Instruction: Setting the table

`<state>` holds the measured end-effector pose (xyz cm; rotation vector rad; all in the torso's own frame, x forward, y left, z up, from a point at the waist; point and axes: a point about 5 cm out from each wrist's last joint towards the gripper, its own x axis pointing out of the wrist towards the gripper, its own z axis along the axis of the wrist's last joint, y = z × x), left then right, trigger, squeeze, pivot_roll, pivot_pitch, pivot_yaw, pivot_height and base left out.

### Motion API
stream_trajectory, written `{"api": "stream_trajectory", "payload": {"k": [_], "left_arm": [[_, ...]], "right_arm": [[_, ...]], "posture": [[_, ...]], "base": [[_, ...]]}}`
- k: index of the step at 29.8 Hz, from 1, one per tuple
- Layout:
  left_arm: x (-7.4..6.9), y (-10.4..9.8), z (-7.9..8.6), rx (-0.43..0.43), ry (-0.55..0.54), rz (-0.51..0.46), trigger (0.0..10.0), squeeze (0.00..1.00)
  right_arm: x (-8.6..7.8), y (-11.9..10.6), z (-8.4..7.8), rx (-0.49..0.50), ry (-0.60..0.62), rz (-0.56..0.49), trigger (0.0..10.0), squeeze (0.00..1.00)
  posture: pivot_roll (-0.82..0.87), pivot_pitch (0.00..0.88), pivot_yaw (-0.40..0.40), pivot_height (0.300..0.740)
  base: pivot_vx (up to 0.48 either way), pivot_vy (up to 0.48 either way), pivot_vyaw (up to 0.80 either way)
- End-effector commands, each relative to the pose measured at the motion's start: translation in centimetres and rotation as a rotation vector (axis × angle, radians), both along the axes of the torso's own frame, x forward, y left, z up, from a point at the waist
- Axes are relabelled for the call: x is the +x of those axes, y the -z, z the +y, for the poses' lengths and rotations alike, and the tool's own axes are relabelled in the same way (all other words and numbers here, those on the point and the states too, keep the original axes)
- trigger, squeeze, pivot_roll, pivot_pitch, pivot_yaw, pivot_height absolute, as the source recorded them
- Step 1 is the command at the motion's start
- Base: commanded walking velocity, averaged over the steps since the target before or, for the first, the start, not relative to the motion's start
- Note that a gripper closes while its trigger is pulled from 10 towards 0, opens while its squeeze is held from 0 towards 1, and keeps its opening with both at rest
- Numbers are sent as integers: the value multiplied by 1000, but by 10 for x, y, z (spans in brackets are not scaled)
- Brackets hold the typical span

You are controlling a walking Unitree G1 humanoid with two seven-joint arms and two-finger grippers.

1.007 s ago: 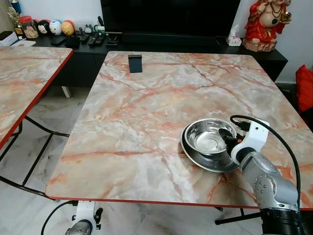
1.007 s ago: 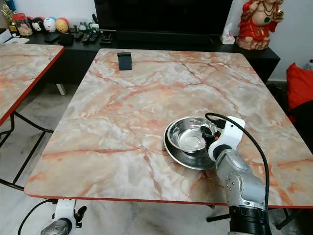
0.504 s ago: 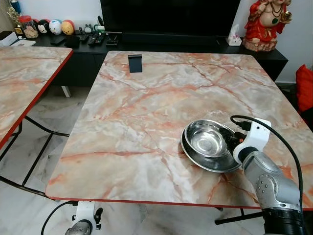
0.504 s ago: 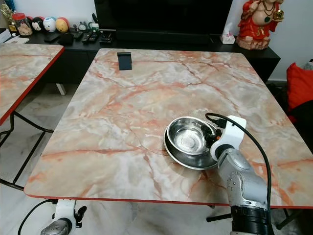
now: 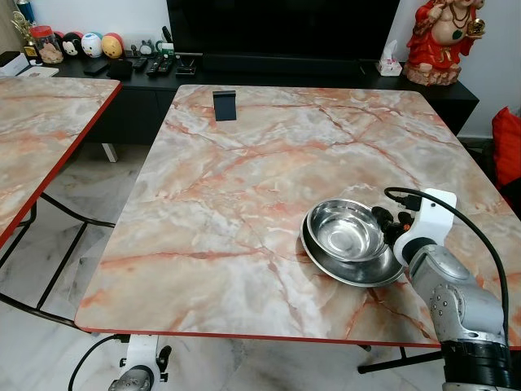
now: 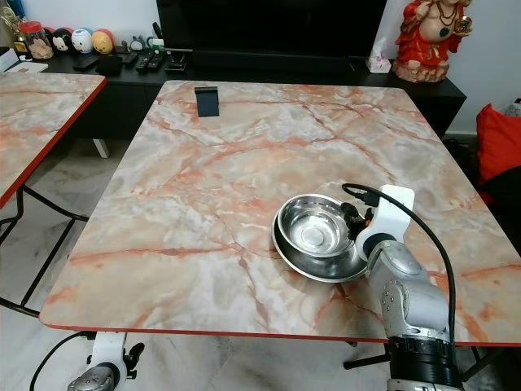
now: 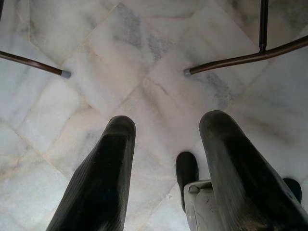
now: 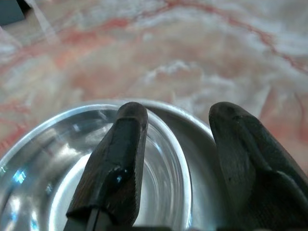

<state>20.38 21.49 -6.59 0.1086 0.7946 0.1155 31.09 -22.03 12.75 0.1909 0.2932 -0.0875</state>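
Observation:
A shiny steel bowl [image 5: 346, 230] rests inside a wider steel plate [image 5: 356, 277] near the right front of the marble table [image 5: 236, 187]. My right gripper [image 5: 384, 225] is at the bowl's right rim and is open. In the right wrist view one finger [image 8: 118, 154] reaches into the bowl [image 8: 43, 163]. The other finger [image 8: 245, 159] stays outside, above the plate [image 8: 199, 144], with the rim loose in the wide gap between them. My left gripper [image 7: 166, 144] hangs open below the table, over the tiled floor.
A small dark stand [image 5: 225, 104] is at the table's far left. A second marble table [image 5: 41, 122] lies to the left across a floor gap. Behind are a black console [image 5: 269, 69], a red figurine [image 5: 440, 37] and a red cushion [image 5: 510, 147].
The bowl, held tilted and slightly raised a second ago, has come down level inside the plate. My right gripper has drawn back a little to the right and its fingers are now apart.

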Motion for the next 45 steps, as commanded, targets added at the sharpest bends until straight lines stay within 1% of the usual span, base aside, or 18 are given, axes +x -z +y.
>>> {"api": "stream_trajectory", "payload": {"k": [1,3,5,8,9,11,15,17,22,26,27,34,45], "left_arm": [[-2,1,-1,-12,-8,8,10000,0],[-2,1,-1,-11,-8,8,10000,0],[-2,1,0,-12,-8,8,10000,0],[-2,2,0,-12,-8,8,10000,0],[-2,2,-1,-12,-8,9,10000,0],[-3,2,-1,-12,-8,10,10000,0],[-3,2,-1,-14,-9,11,10000,0],[-3,2,-1,-15,-8,12,10000,0],[-3,2,-1,-16,-7,12,10000,0],[-3,2,-2,-17,-6,11,10000,0],[-3,2,-2,-19,-7,11,10000,0],[-3,2,-1,-19,-7,12,10000,0],[-3,2,-1,-20,-7,13,10000,0]], "right_arm": [[6,-19,1,40,-3,-108,10000,0],[8,-25,6,66,-22,-133,10000,0],[11,-29,17,84,-67,-144,10000,0],[12,-29,21,89,-79,-136,10000,0],[14,-25,25,96,-88,-96,10000,0],[16,-18,32,45,-113,-37,10000,0],[15,-11,40,50,-134,12,10000,0],[15,-7,41,28,-138,47,10000,0],[13,0,39,17,-125,111,10000,0],[13,3,36,5,-107,133,10000,0],[12,6,32,7,-73,154,10000,0],[11,7,28,10,-45,169,10000,0],[10,10,28,14,-32,193,10000,0]], "posture": [[-95,7,-36,740],[-92,7,-35,740],[-91,5,-35,740],[-91,4,-35,740],[-91,4,-35,740],[-89,0,-38,740],[-85,0,-38,740],[-85,0,-38,740],[-87,0,-37,740],[-89,0,-37,740],[-89,0,-37,740],[-90,4,-34,740],[-89,8,-30,740]], "base": [[0,0,0],[0,0,0],[0,0,0],[0,0,0],[0,0,0],[0,0,0],[0,0,0],[0,0,0],[0,0,0],[0,0,0],[0,0,0],[0,0,0],[0,0,0]]}}
